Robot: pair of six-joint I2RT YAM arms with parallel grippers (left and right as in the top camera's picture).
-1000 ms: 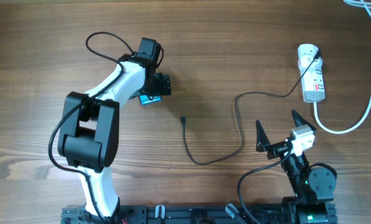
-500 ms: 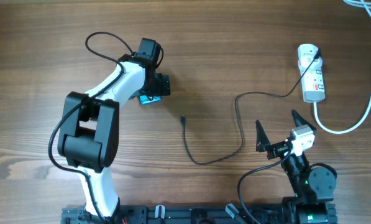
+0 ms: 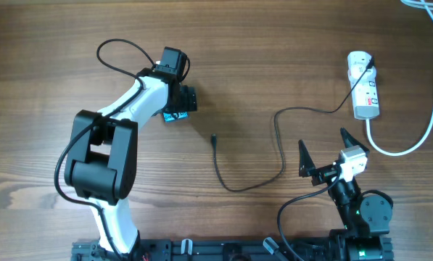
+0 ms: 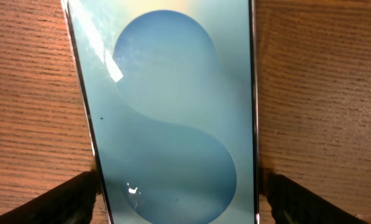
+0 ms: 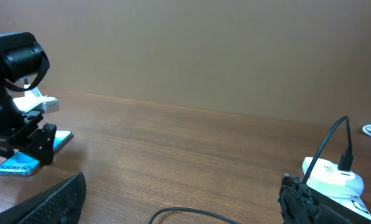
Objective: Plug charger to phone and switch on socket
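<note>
The phone [image 3: 174, 116] lies on the wooden table with its cyan screen up; it fills the left wrist view [image 4: 173, 93] and shows at the far left of the right wrist view [image 5: 23, 165]. My left gripper [image 3: 181, 101] is over it, still open around its two long edges [image 4: 180, 180]. The charger cable [image 3: 281, 156] runs from the white socket [image 3: 363, 87] in a loop, and its plug tip [image 3: 213, 138] lies loose mid-table. My right gripper [image 3: 321, 138] is open and empty near the front right, with the cable [image 5: 191, 213] below it.
The socket's thick white lead [image 3: 412, 145] curves along the right edge of the table. The socket also shows at the right of the right wrist view [image 5: 334, 177]. A beige wall stands behind the table.
The left arm's elbow and its cable loop have shifted slightly to the left. The gripper, the phone, the charger and the right arm have not moved.
</note>
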